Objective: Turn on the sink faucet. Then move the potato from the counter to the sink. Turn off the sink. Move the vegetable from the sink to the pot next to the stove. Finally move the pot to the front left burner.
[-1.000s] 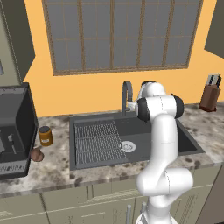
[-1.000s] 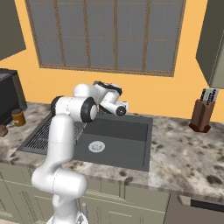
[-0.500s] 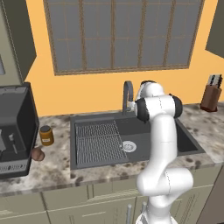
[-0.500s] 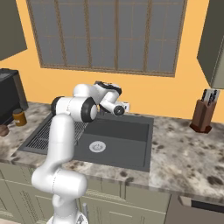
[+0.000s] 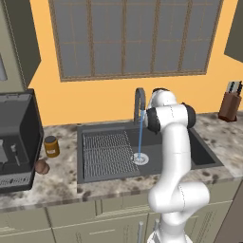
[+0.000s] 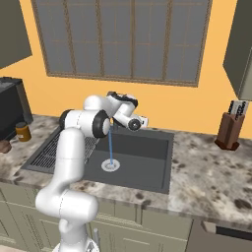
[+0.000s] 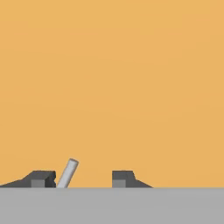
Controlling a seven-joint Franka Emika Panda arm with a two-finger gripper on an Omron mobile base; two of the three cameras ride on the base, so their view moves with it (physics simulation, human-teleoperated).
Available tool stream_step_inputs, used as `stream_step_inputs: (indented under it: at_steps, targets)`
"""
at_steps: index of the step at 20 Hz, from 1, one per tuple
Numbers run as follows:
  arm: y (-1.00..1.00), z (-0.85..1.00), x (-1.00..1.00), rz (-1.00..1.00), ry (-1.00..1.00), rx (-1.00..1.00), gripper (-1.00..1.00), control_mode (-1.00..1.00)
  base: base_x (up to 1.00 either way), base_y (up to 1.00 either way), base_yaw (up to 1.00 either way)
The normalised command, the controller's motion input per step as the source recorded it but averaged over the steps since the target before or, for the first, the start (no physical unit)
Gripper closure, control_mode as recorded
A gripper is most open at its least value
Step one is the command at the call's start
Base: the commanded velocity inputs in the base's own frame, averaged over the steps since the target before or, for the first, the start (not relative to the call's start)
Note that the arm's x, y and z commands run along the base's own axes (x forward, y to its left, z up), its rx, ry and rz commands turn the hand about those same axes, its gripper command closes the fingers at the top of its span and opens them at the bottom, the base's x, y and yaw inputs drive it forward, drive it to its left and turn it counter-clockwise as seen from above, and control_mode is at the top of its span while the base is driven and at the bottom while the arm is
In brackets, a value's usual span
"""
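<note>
The faucet [image 5: 138, 98] stands behind the sink [image 5: 201, 153], and a thin blue stream of water [image 5: 140, 135] falls from its spout to the drain [image 6: 110, 165]. My gripper [image 7: 83, 179] is up at the faucet, facing the orange wall. It is open, with the grey faucet lever [image 7: 68, 173] standing between the fingertips, close against the left fingertip [image 7: 41, 178]. The potato [image 5: 41, 166], brown and round, lies on the counter left of the sink, in front of the coffee machine. The pot and the burner are out of view.
A brown jar [image 5: 51, 146] stands beside the potato. A black coffee machine [image 5: 14, 133] fills the counter's left end. A ridged rack [image 5: 107, 149] covers the sink's left half. A knife block [image 6: 230, 129] stands on the right counter.
Water now runs from the spout into the sink; none showed in the earlier frames. The arm has barely moved.
</note>
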Motion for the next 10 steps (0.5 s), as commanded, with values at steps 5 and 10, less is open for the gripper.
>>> stream_step_inputs:
  at_steps: [5,10]
  targets:
    - [-0.84,-0.39,-0.05,-0.06,0.03,0.04,1.0,-1.0,0.0,0.0,0.0]
    - [-0.64,-0.21,-0.08,-0.05,0.0,0.04,-1.0,-1.0,0.0,0.0,0.0]
